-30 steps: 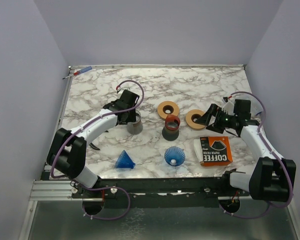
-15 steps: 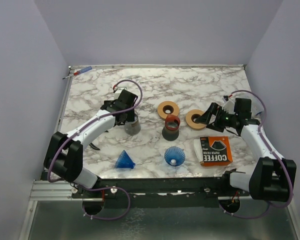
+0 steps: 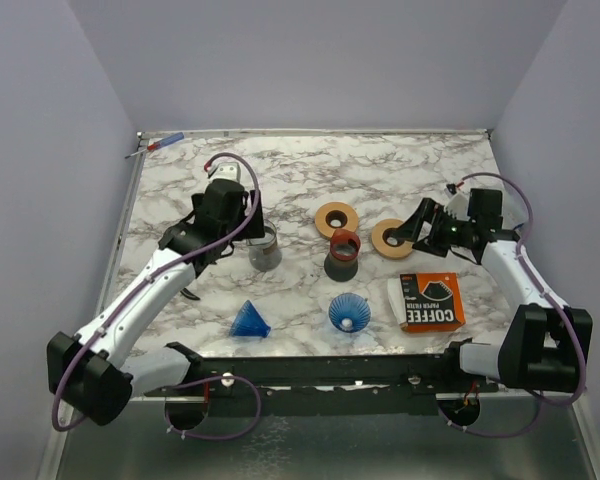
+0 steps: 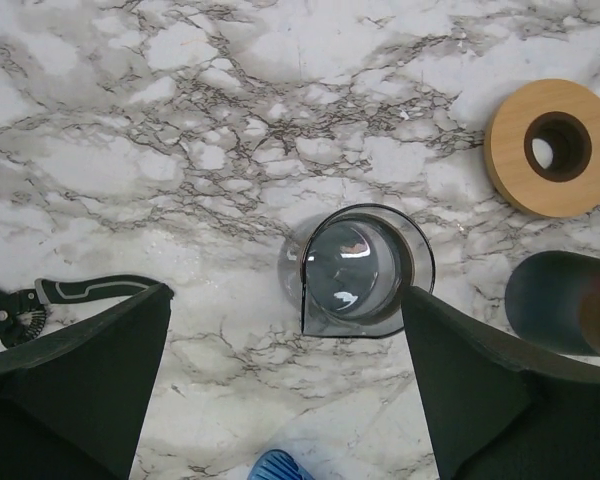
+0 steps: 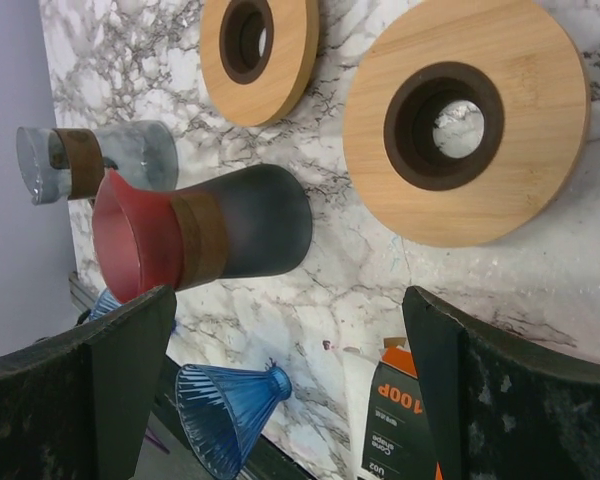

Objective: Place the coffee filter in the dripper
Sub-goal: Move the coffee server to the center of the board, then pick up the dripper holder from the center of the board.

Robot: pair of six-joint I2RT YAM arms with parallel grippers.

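Since a second ago the left gripper (image 3: 235, 222) has let go of the clear glass carafe (image 3: 267, 248) and risen off it. It now hangs above it with its fingers (image 4: 90, 380) spread wide on either side, clear of the glass and holding nothing. That carafe stands upright just left of the dark grey carafe (image 3: 339, 266), which has a red flared top.

The right gripper (image 3: 417, 228) has barely shifted. It hovers right of the dark grey carafe, its fingers (image 5: 520, 400) wide apart and empty.

An orange-and-black box of coffee filters (image 3: 432, 300) lies flat to the right of the dark grey carafe, on its near side. A blue ribbed cone dripper (image 3: 349, 312) stands mouth up directly in front of the dark grey carafe. A second blue cone (image 3: 249, 320) lies on its side to its front left.

One round wooden ring (image 3: 331, 219) lies just behind the dark grey carafe. Another wooden ring (image 3: 391, 238) lies just to its right.
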